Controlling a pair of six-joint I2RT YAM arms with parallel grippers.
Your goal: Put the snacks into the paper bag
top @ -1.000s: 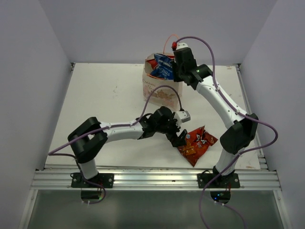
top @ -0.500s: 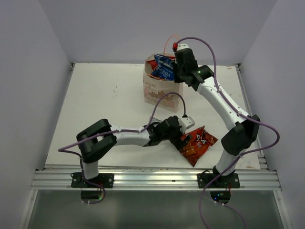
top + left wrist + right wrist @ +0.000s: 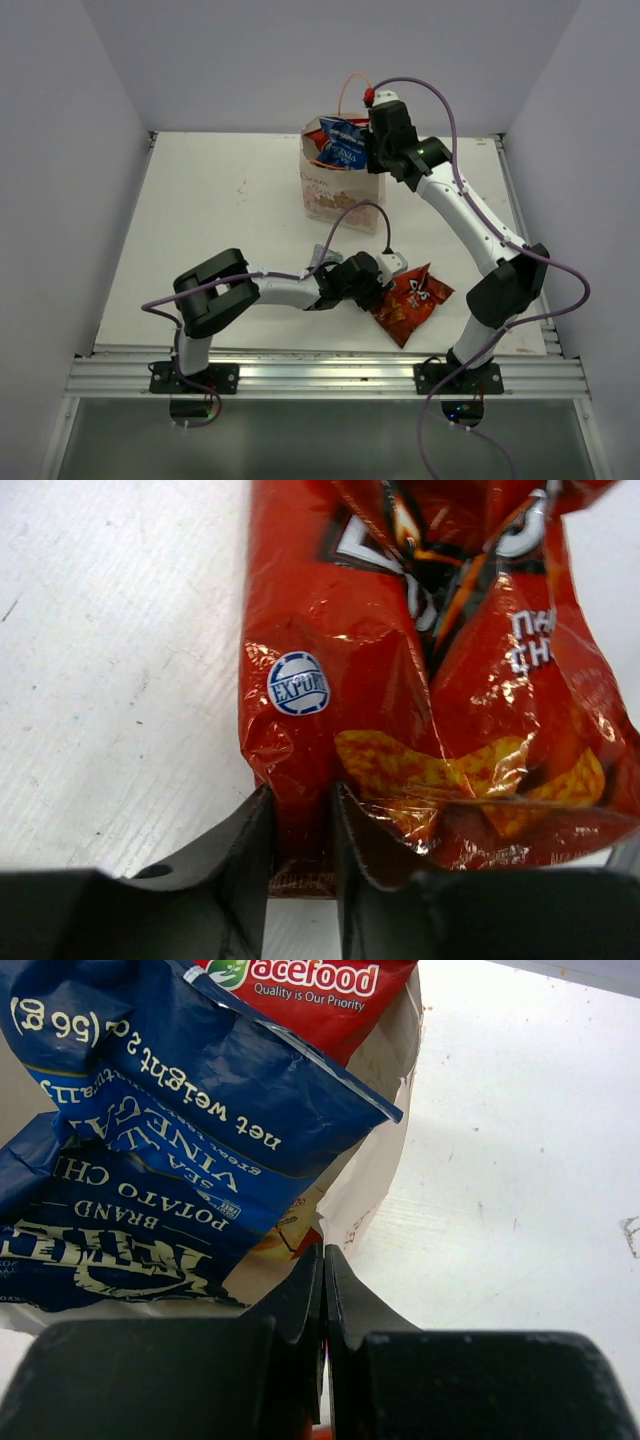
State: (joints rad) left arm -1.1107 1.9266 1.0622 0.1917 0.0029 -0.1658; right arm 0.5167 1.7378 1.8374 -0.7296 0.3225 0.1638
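Note:
The red-orange chips bag (image 3: 412, 305) (image 3: 440, 680) lies flat on the table at the front right. My left gripper (image 3: 385, 287) (image 3: 302, 820) is closing on its near left edge, with the sealed seam between the fingers. The paper bag (image 3: 335, 190) (image 3: 375, 1180) stands upright at the back. A blue packet (image 3: 345, 145) (image 3: 180, 1150) and a red packet (image 3: 318, 135) (image 3: 320, 995) stick out of its top. My right gripper (image 3: 371, 100) (image 3: 323, 1260) hangs above the bag's right rim, shut on the paper. A small silver packet (image 3: 321, 257) peeks out behind the left arm.
The white table (image 3: 220, 220) is walled on the left, back and right. An aluminium rail (image 3: 320, 372) runs along the near edge. Purple cables (image 3: 350, 210) loop over the table between the left arm and the bag.
My left gripper has moved right and down to the chips bag, and its jaws have gone from wide open to closing on the bag's edge. The right gripper has barely shifted.

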